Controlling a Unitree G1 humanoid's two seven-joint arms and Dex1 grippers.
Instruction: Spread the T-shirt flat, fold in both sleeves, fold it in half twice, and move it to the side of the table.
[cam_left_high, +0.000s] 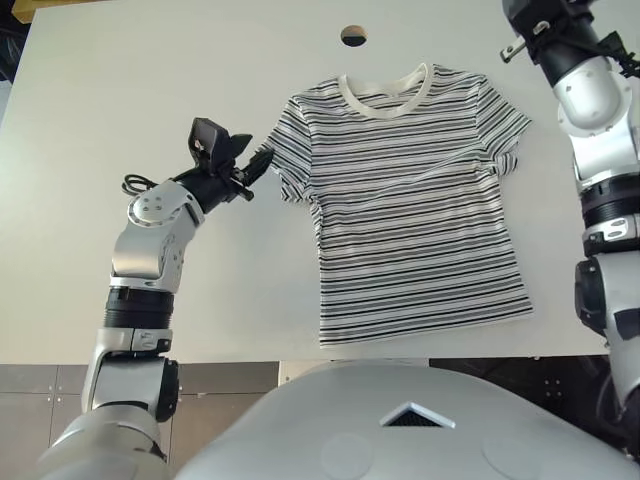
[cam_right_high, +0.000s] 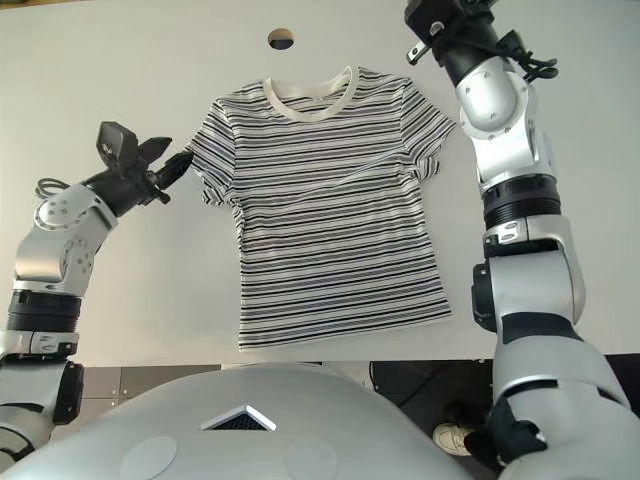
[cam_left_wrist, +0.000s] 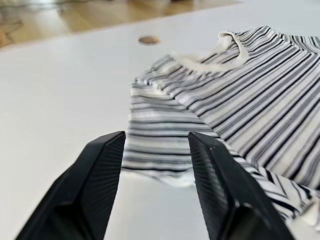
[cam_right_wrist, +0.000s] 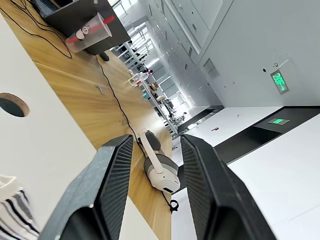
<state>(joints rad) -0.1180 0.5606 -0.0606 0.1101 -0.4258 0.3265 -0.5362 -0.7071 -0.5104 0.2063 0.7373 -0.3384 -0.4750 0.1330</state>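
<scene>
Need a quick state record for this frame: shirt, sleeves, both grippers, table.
T-shirt: flat on the table, collar away from the robot, no folds made yet
left sleeve: spread out, not folded in
right sleeve: out, not folded in
left gripper: open, low over the table at the left sleeve's hem; cannot tell if it touches
right gripper: open, empty, raised off the shirt
table: white, round hole beyond the collar

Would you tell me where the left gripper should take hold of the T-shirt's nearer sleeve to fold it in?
Probably the outer hem of the sleeve nearest the left gripper, coming in low from the robot's left: the sleeve lies flat, its hem facing the open fingers.
</scene>
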